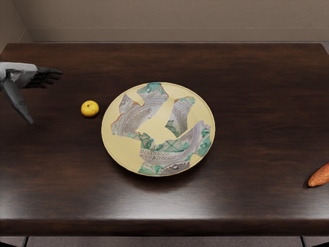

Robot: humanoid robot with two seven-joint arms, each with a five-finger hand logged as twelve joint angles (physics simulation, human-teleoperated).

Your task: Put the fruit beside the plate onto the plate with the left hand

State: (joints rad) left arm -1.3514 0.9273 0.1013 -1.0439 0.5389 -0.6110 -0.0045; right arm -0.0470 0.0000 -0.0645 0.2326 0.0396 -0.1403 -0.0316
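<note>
Small yellow fruit (90, 108) sat on dark table (257, 77), just beside patterned yellow plate (115, 149), off its left rim, not touching. Fruit near-round: no clear long axis or heading. Left hand (25, 80) hovered near table's left edge, apart from fruit, fingers (49, 74) straight, extended rightward, holding nothing. Orange vegetable (318, 176) lay at right edge.

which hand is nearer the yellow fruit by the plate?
Left. The left hand is open at the picture's left edge, up-left of the yellow fruit, not touching it. The right hand is not in view.
</note>
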